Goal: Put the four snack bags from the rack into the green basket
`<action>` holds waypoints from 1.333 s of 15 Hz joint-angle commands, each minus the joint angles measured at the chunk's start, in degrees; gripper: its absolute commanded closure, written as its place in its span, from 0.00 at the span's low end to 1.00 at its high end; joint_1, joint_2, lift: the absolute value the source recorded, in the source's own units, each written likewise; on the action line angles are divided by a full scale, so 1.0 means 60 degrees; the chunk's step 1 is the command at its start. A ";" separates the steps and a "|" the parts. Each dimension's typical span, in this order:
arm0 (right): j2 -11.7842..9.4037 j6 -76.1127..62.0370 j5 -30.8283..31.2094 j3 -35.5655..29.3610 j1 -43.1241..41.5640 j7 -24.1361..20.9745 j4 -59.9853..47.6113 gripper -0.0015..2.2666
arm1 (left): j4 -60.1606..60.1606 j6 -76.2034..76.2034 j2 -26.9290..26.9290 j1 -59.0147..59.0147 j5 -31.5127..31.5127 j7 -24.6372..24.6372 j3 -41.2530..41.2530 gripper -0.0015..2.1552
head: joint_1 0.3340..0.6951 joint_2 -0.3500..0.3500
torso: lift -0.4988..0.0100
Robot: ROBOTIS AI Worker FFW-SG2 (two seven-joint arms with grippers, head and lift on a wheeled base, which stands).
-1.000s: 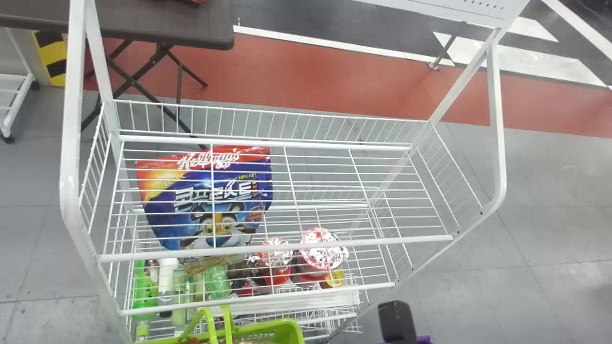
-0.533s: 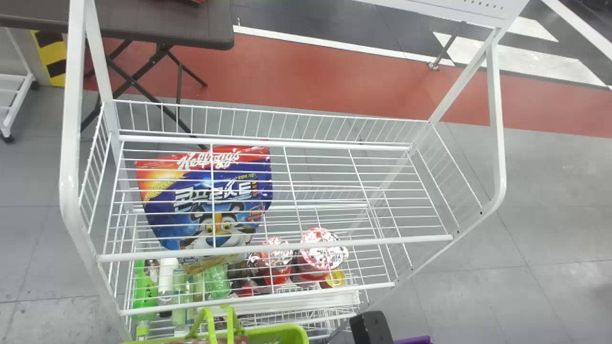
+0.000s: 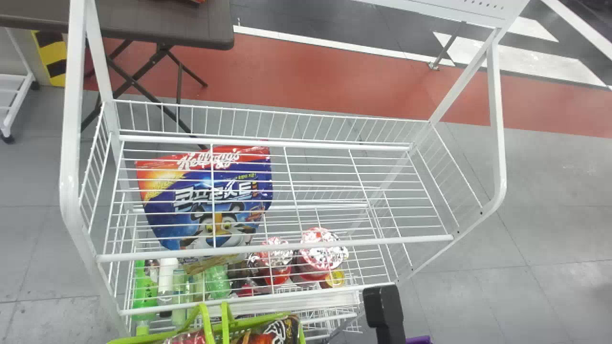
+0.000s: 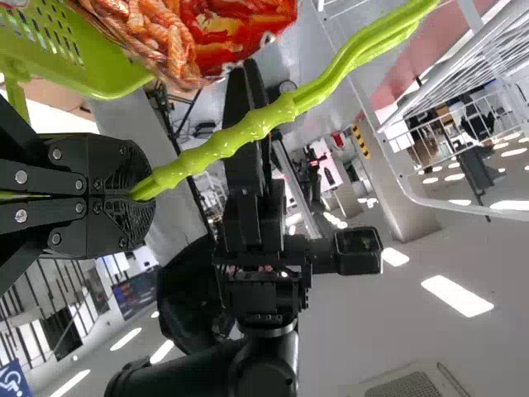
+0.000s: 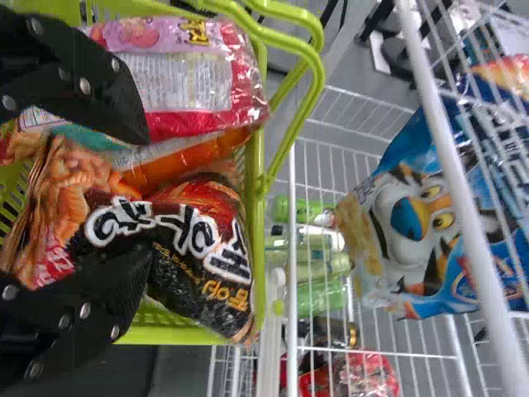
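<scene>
Left hand grips basket handle. Right hand open over black snack bag; crooked exit could snag film, drag it out.

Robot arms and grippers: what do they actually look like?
The left gripper and right gripper are black, with tapering fingers, finely ridged surfaces and round silvery screw heads. The right arm is black too, built of boxy blocks and rounded sections.
</scene>
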 commanded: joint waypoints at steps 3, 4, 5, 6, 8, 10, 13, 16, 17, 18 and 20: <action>0.0015 -0.3205 0.0059 -0.0149 0.0371 -0.0284 -0.0431 0.03 | 0.0014 0.0001 -0.0093 0.0000 -0.0044 0.0014 -0.0044 0.88 | 1.00 0.00 | 0.97; 0.0029 -0.4582 0.0176 -0.0091 0.0473 -0.0562 -0.0431 0.03 | 0.0014 0.0001 -0.0108 0.0000 -0.0073 0.0044 -0.0073 0.88 | 1.00 0.00 | 0.97; 0.0059 -0.5724 0.0234 -0.0062 0.0532 -0.0752 -0.0402 0.03 | 0.0014 0.0001 -0.0108 0.0000 -0.0088 0.0058 -0.0117 0.88 | 1.00 0.00 | 0.97; 0.0088 -0.6955 0.0366 0.0041 0.0605 -0.0987 -0.0343 0.03 | 0.0014 0.0001 -0.0108 0.0000 -0.0103 0.0044 -0.0146 0.88 | 1.00 0.00 | 0.97; 0.0190 -0.8683 0.0513 0.0261 0.0693 -0.1500 -0.0167 0.02 | 0.0014 0.0001 -0.0093 0.0000 -0.0103 0.0058 -0.0161 0.88 | 1.00 0.00 | 0.97; 0.0293 -1.1467 0.0908 0.0627 0.0796 -0.2364 0.0389 0.03 | 0.0014 0.0030 -0.0093 0.0015 -0.0117 0.0058 -0.0161 0.88 | 1.00 0.00 | 0.97; 0.0381 -1.2639 0.0996 0.0803 0.0796 -0.3067 0.0682 0.03 | 0.0014 0.0059 -0.0093 0.0015 -0.0176 0.0058 -0.0219 0.88 | 1.00 0.00 | 0.97; 0.0381 -1.1613 0.0894 0.0759 0.0825 -0.3052 0.0433 0.03 | 0.0014 0.0030 -0.0093 0.0030 -0.0161 0.0029 -0.0205 0.88 | 1.00 0.00 | 0.97; 0.0381 -1.1437 0.0894 0.0759 0.0840 -0.3052 0.0375 0.03 | -0.0001 0.0030 -0.0093 0.0059 -0.0161 0.0014 -0.0205 0.88 | 1.00 0.00 | 0.97; 0.0381 -1.1437 0.0864 0.0744 0.0840 -0.3052 0.0375 0.03 | 0.0014 0.0030 -0.0093 0.0059 -0.0161 0.0014 -0.0190 0.88 | 1.00 0.00 | 0.97; 0.0381 -1.1437 0.0864 0.0729 0.0854 -0.3052 0.0375 0.03 | -0.0001 0.0001 -0.0093 0.0088 -0.0161 -0.0030 -0.0161 0.88 | 1.00 0.00 | 0.97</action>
